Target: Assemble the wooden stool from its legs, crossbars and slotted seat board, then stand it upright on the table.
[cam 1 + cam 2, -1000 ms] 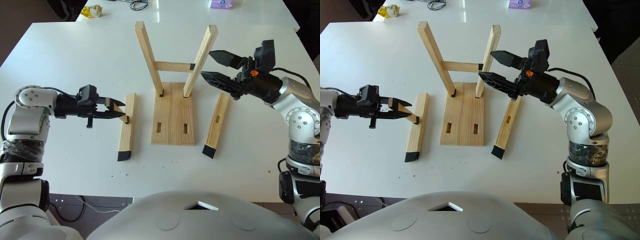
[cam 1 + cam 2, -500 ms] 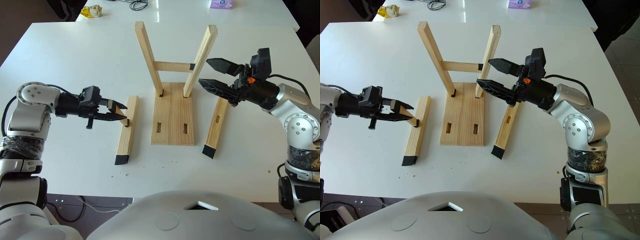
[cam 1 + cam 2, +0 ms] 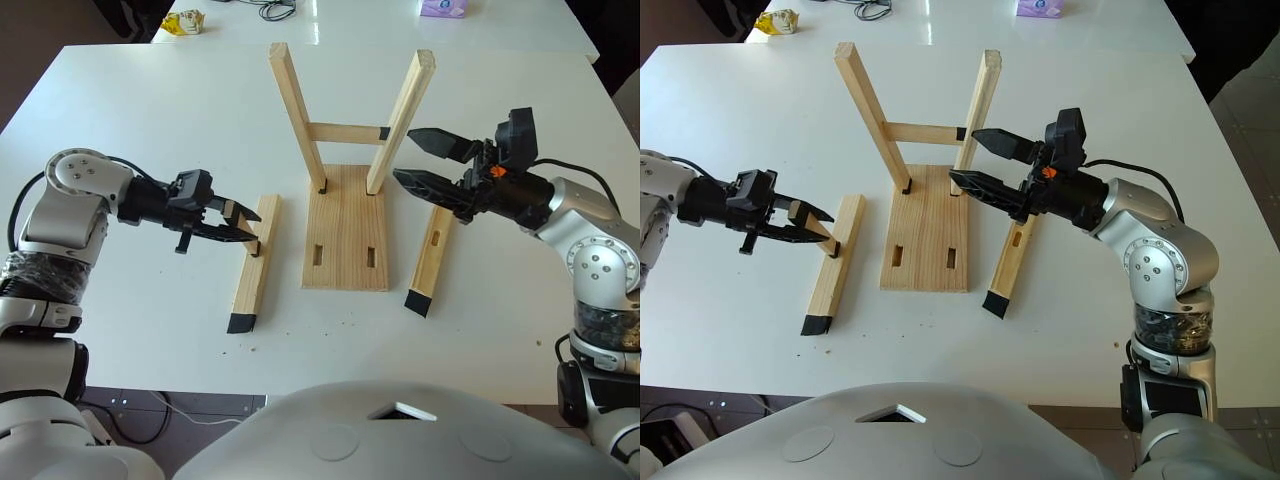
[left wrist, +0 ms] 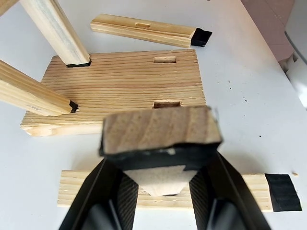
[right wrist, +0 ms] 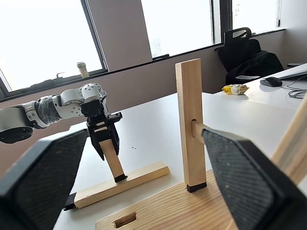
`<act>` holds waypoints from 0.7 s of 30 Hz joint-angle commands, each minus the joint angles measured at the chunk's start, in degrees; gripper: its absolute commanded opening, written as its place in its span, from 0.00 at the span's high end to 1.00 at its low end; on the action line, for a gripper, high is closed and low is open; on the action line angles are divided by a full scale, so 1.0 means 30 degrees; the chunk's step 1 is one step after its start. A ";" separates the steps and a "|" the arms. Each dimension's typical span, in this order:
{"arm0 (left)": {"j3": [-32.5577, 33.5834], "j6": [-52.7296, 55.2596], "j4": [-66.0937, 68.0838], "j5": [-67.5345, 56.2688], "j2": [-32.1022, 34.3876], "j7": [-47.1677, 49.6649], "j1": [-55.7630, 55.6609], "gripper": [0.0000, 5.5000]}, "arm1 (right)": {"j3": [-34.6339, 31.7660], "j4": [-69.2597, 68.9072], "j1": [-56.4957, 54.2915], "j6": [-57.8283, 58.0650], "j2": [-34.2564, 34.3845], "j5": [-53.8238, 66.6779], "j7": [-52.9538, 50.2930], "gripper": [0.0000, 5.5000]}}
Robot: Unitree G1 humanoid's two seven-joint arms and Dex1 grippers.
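Left pincer [image 3: 240, 224] grips a crossbar [image 4: 160, 129] pegged into the loose leg [image 3: 250, 275] at the seat board's [image 3: 345, 250] 9 o'clock, apparently to seat the joint; right pincer [image 3: 404, 153] hangs released.

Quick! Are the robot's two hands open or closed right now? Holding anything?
Left gripper: closed on the short crossbar, which stands in the loose leg.
Right gripper: open, holding nothing.

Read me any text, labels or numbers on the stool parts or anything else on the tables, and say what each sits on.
No legible text anywhere.
Seat board, loose leg: bare wood, no words or numbers.
Yellow packet, far table: print too small to read.
Purple box, same table: print too small to read.
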 commanded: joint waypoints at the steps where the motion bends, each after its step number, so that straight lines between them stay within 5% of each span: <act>1: -0.0716 -0.0030 -0.0073 0.0290 0.0373 -0.0024 0.0764 0.76 | 0.0118 -0.0142 -0.0106 0.0211 -0.0012 0.0275 -0.0111 0.21; 13: -0.0929 -0.1939 0.0852 0.1687 0.0230 0.0186 0.1947 0.76 | 0.0212 -0.0219 -0.0125 0.0330 0.0026 0.0436 -0.0357 0.21; 21: -0.0841 -0.1673 -0.2390 0.2165 0.1284 0.0332 0.3880 0.76 | 0.0069 -0.1563 0.0966 0.0208 0.0981 0.1060 -0.2152 0.21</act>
